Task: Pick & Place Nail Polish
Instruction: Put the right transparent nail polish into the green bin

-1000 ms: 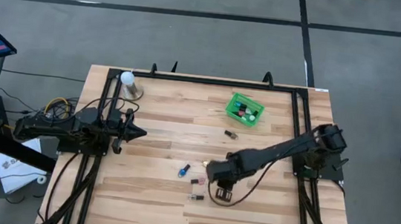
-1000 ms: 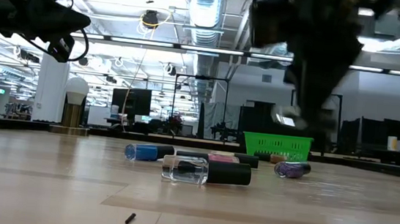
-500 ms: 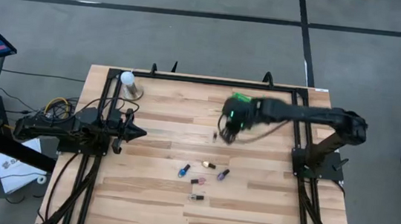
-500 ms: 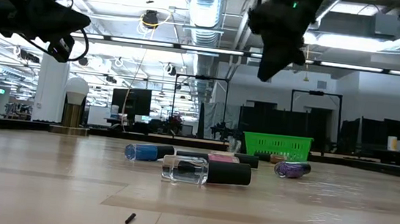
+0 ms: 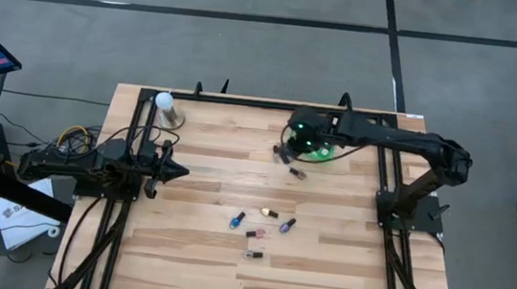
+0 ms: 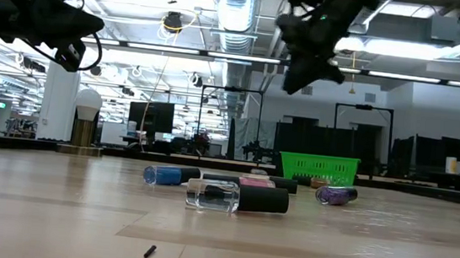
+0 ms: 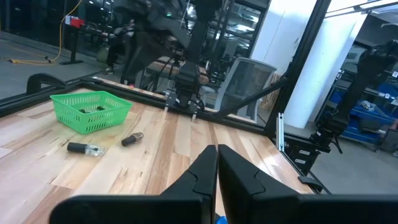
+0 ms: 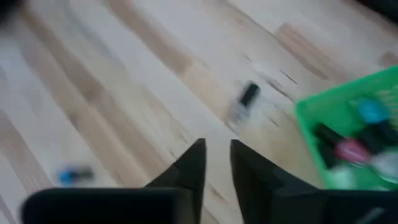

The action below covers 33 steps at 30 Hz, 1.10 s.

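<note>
High view: right pincer (image 5: 283, 154), fingers slightly apart and empty, has swung to the green basket (image 5: 327, 153).

A pale wooden tabletop (image 5: 188, 262) fills the middle of the high view. A white ball-topped stand (image 5: 165, 106) sits near its upper-left corner. A green basket (image 5: 319, 152) lies toward the upper right. Grey floor (image 5: 249, 47) surrounds it.

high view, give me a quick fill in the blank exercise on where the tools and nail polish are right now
1. The right tool hangs by the ____ basket.
2. Two nail polish bottles lie on the table close to the basket; ____ more lie grouped nearer the table's middle.
3. The left tool waits at the table's ____ side.

Missing words: green; five; left
</note>
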Motion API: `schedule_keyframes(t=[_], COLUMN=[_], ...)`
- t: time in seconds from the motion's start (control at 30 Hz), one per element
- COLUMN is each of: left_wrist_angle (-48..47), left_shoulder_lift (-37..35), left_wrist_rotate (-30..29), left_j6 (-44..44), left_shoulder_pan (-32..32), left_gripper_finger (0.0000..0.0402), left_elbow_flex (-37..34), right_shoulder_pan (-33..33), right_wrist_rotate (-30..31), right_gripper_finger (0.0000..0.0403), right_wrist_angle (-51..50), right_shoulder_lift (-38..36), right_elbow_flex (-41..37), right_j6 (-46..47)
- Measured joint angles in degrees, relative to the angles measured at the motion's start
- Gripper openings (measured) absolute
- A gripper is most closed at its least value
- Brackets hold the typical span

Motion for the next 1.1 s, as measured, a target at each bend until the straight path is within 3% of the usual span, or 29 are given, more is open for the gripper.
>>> schedule_keyframes(t=[0.17,0.37,0.77,1.1], left_wrist_angle=[-0.04,-0.04,-0.02,0.02], left_shoulder_lift=[0.0,0.0,0.0,0.0], left_wrist_rotate=[-0.01,0.02,-0.03,-0.03], left_j6=[0.0,0.0,0.0,0.0], left_shoulder_pan=[-0.01,-0.01,-0.02,-0.02], left_gripper_finger=[0.0008,0.0008,0.0008,0.0008], left_elbow_flex=[0.0,0.0,0.0,0.0], right_shoulder_pan=[0.31,0.66,0.82,0.49], right_wrist_rotate=[0.09,-0.66,2.41,3.4], right_gripper_finger=[0.015,0.0218,0.022,0.022], right_wrist_angle=[3.6,-4.64,-22.78,-25.93], right_shoulder_lift=[6.02,18.29,35.94,43.45], right_elbow_flex=[1.76,12.33,35.44,39.63], right_j6=[8.69,13.19,12.36,11.79])
